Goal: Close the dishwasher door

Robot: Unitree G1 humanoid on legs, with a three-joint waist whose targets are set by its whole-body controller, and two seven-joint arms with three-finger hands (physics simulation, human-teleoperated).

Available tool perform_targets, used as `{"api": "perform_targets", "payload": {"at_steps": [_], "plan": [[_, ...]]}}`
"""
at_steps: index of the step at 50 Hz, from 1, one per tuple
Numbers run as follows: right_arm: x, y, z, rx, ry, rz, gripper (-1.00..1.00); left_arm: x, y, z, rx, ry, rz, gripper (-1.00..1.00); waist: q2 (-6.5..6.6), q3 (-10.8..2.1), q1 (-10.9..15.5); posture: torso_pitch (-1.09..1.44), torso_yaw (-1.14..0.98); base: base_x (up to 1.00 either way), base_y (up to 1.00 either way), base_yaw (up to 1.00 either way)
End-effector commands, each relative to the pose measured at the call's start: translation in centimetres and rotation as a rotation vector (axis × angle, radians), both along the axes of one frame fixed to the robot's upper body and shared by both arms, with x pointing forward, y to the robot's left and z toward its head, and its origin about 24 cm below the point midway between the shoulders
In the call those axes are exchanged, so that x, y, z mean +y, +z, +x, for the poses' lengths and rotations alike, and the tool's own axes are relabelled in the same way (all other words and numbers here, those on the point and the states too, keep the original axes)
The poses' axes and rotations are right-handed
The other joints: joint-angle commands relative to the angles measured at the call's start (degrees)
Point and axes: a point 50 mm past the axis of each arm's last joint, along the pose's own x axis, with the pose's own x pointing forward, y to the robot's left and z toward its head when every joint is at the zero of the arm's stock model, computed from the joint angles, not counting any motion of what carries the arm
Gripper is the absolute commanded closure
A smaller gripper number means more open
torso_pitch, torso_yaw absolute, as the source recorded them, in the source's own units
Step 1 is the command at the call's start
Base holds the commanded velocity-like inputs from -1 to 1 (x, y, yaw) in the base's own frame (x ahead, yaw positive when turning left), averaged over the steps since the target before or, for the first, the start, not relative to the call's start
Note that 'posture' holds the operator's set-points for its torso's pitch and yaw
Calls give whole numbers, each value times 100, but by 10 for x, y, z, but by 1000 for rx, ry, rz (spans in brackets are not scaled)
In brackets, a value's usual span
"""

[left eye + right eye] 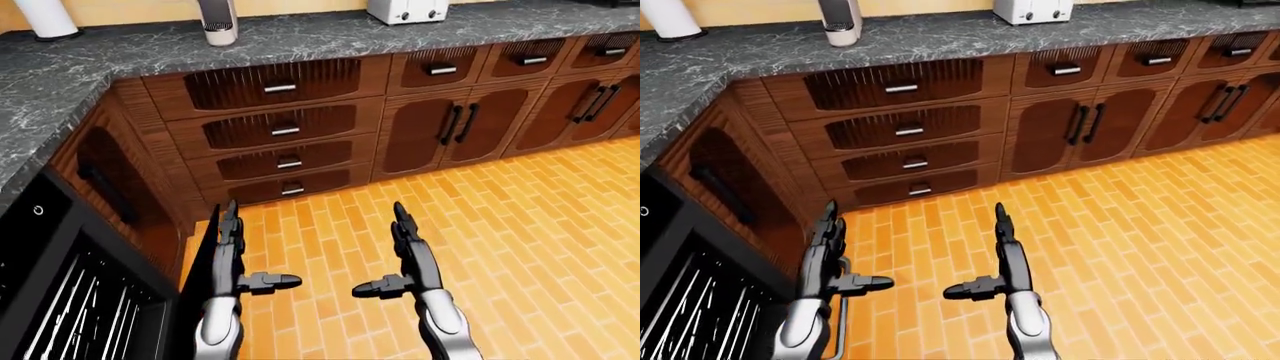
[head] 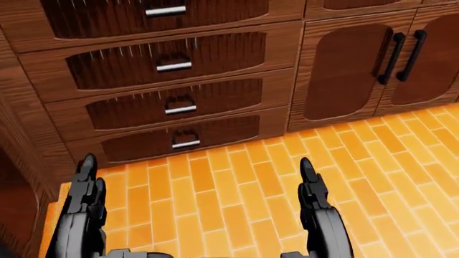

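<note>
Hovering both hands open, left hand (image 1: 228,247) and right hand (image 1: 408,244) over tiles | door (image 1: 200,277) open at lower left beside left hand | likely stiff, hinged, fairly heavy; push its handle (image 1: 840,315) edge.

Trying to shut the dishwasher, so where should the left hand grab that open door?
Grip the grey bar handle on the dishwasher door's outer face, coming from the view's right; the door leans out with that face toward the tiled floor.
</note>
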Motion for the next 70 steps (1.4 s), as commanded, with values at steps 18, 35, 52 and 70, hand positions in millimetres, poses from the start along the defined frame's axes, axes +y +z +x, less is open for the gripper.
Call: {"api": "perform_targets", "payload": {"at_steps": [18, 35, 52, 70], "plan": [[-1, 17, 3, -96, 0, 16, -100, -3, 17, 4, -92, -19, 0, -100, 522, -99, 131, 0, 0, 0, 22, 36], [0, 19, 4, -92, -11, 18, -100, -3, 19, 3, -95, -17, 0, -100, -16, -146, 17, 0, 0, 0, 0, 28], [1, 18, 4, -89, -9, 8, -100, -2, 21, 3, -99, -15, -2, -100, 128, -270, -12, 0, 0, -33, 0, 0], [2, 18, 5, -90, 1, 8, -100, -3, 20, 3, -97, -18, -1, -100, -220, -65, 53, 0, 0, -16, 0, 0]]}}
